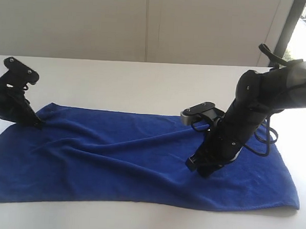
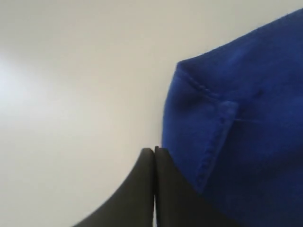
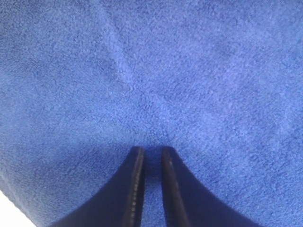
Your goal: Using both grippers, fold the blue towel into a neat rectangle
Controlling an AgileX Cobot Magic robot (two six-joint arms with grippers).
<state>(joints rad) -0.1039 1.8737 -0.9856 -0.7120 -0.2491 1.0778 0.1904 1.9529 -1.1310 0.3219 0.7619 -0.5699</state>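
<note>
Left gripper (image 2: 155,151) has its two black fingers pressed flat together with no cloth showing between them. It is moving a little above the white table (image 1: 144,83), at the far left corner of the blue towel (image 1: 114,158). Right gripper (image 3: 150,151) stands nose-down on the right half of the towel. Its fingers are a sliver apart and nipped on a small ridge of cloth, and creases fan out from that spot.

That arm's black cables (image 1: 267,146) loop over the towel's far right part, and a small grey block (image 1: 186,114) juts from its wrist. A pale wall (image 1: 147,22) runs behind the table.

Fleecy and soft, the towel is a rough rectangle with a stitched hem (image 2: 208,151). It is spread open and rumpled, its left end pulled askew. Its long axis runs left to right across the exterior view.
</note>
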